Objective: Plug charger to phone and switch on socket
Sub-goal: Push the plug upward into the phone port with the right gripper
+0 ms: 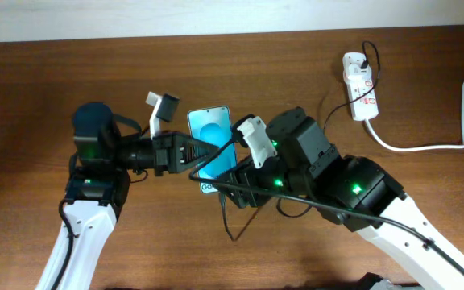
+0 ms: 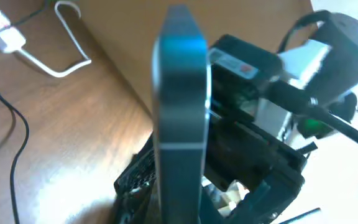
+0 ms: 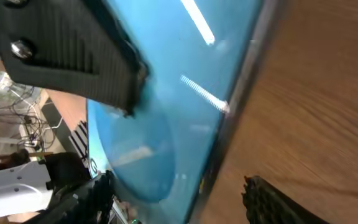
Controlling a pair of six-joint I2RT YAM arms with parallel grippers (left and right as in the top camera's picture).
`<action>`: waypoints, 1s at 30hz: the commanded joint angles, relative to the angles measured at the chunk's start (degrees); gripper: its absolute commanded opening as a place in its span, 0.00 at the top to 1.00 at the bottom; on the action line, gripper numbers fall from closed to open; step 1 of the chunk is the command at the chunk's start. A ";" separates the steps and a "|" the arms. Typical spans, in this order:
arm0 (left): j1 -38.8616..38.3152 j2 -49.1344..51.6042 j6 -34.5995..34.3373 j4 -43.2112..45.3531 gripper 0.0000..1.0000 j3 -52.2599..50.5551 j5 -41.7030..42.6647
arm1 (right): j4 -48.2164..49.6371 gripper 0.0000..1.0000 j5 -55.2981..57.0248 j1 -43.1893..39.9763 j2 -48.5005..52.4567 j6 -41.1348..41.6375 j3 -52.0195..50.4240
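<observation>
The phone (image 1: 210,126), with its cyan screen, is held off the table at the centre, and my left gripper (image 1: 206,157) is shut on its front and back. It shows edge-on (image 2: 180,93) in the left wrist view, with the left gripper (image 2: 179,208) clamped at its base. My right gripper (image 1: 232,179) is at the phone's lower short edge. The right wrist view has its fingers (image 3: 272,202) spread open, the phone's screen (image 3: 166,93) lying between them. The white socket (image 1: 361,90) lies at the back right with the charger's black plug (image 1: 359,60) in it. Its thin cable (image 1: 230,224) trails below the grippers. The connector tip is hidden.
A thick white cord (image 1: 425,147) loops from the socket to the right edge. The left wrist view has the socket (image 2: 2,34), its white cord (image 2: 61,62) and the thin black cable (image 2: 8,118) on the wood at the left. Both arms crowd the table's middle.
</observation>
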 commanded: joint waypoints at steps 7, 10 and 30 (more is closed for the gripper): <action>0.02 -0.87 -0.11 11.96 1.00 0.22 1.84 | -3.19 0.23 3.91 -0.22 -2.21 -1.03 0.72; 0.02 -0.87 -0.11 11.96 1.00 0.22 1.90 | -3.39 0.19 3.93 -0.22 -4.15 -2.75 0.72; 0.02 -0.87 -0.15 7.82 1.00 0.22 4.24 | -5.88 0.02 11.30 -0.20 -11.21 1.25 0.72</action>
